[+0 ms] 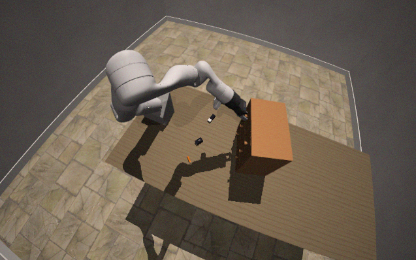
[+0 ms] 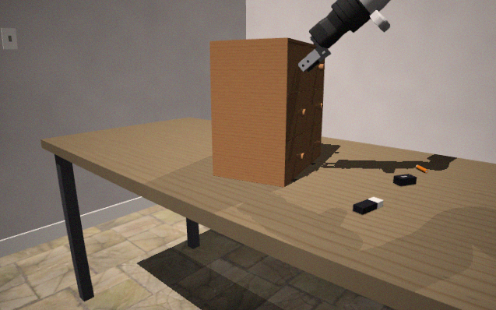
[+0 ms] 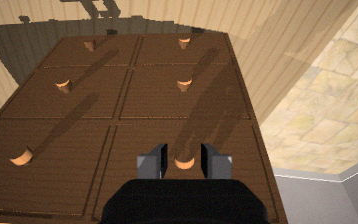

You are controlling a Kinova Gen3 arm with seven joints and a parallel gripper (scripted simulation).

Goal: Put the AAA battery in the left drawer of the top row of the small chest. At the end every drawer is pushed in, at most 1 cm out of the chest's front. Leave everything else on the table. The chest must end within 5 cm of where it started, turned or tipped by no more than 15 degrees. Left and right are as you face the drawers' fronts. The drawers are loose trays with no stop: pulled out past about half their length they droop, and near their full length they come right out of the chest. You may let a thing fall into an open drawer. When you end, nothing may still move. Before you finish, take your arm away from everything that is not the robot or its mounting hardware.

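Note:
The AAA battery (image 1: 189,159) (image 2: 421,168) is a small orange cylinder lying on the table, well away from the chest's front. The small wooden chest (image 1: 268,130) (image 2: 249,109) (image 3: 145,145) stands upright, with two columns of drawers and orange knobs. All its drawers look pushed in. My gripper (image 1: 245,117) (image 2: 311,62) (image 3: 184,155) is at the chest's top row, open. Its fingers stand on either side of one top-row knob (image 3: 184,163) with a gap on each side. The other top-row knob (image 3: 22,156) (image 2: 320,66) is free.
A black box (image 1: 198,141) (image 2: 404,179) and a black-and-white block (image 1: 211,118) (image 2: 367,205) lie on the table (image 1: 320,196) (image 2: 148,152) in a row with the battery. The chest stands near the table's middle.

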